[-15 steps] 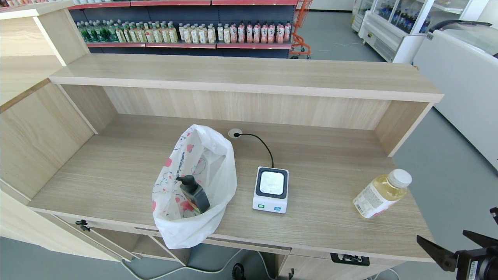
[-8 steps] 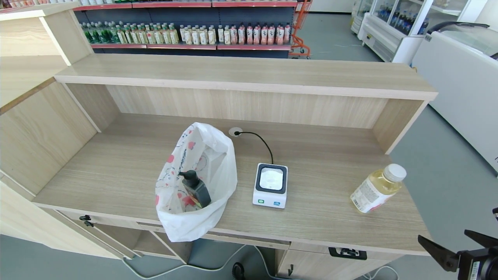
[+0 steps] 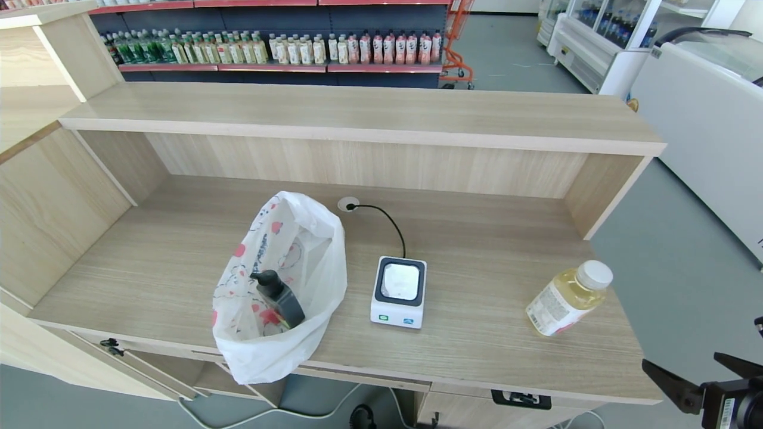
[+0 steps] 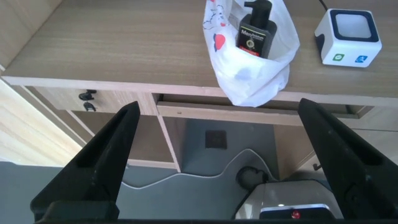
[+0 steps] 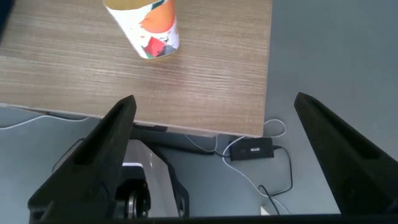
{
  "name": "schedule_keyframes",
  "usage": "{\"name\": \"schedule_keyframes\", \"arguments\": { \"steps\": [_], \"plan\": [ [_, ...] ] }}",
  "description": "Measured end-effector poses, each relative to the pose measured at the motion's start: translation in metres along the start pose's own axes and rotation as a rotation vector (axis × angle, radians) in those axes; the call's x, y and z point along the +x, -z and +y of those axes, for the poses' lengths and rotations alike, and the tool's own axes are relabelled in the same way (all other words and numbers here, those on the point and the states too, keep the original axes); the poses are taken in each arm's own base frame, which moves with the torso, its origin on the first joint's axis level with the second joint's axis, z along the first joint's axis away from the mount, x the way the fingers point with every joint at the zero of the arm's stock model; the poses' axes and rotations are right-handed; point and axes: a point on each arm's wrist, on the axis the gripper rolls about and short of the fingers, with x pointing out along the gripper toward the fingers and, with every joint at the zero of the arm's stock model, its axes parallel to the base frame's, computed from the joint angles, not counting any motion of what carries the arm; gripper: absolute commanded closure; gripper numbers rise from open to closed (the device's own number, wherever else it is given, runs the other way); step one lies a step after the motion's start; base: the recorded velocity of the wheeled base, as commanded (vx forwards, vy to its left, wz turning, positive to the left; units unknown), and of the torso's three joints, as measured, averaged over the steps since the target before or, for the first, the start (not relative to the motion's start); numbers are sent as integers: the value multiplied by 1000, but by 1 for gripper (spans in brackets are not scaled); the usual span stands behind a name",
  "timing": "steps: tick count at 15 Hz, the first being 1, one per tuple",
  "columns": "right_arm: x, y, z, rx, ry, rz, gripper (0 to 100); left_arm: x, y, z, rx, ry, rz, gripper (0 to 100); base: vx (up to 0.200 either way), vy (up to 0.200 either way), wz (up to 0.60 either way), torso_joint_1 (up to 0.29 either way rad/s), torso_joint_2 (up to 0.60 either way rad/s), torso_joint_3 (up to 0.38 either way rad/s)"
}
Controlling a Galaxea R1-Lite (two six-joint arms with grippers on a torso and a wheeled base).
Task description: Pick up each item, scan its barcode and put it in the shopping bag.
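A white shopping bag point(image 3: 269, 333) with red prints stands open at the counter's front left, with a dark pump bottle point(image 3: 280, 298) inside it. To its right sits the white barcode scanner point(image 3: 399, 292), window facing up. A yellow drink bottle point(image 3: 567, 298) with a white cap stands near the counter's right end. My right gripper point(image 3: 679, 360) hangs open above and off the counter's front right corner, with the drink bottle point(image 5: 146, 25) beyond its empty fingers. My left gripper point(image 4: 217, 106) is open and empty, before the counter front, higher than the counter top.
The wooden counter point(image 3: 489, 250) has a raised back shelf point(image 3: 357, 113) and side walls on both ends. A black cable point(image 3: 384, 220) runs from the scanner to a hole at the back. White freezers point(image 3: 703, 107) stand at the far right.
The head camera has shifted, so the whole scene sits a little further left. The bag, scanner and bottle are as before on the counter, and the right gripper stays open.
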Motion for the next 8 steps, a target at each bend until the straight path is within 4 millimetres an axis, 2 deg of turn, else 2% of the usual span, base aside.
{"name": "schedule_keyframes", "arguments": {
  "steps": [8],
  "plan": [
    [1,1,-1,7,16,8,0,0,0,0,-2,2,0,0,0,0,0,0,0,0]
  ]
}}
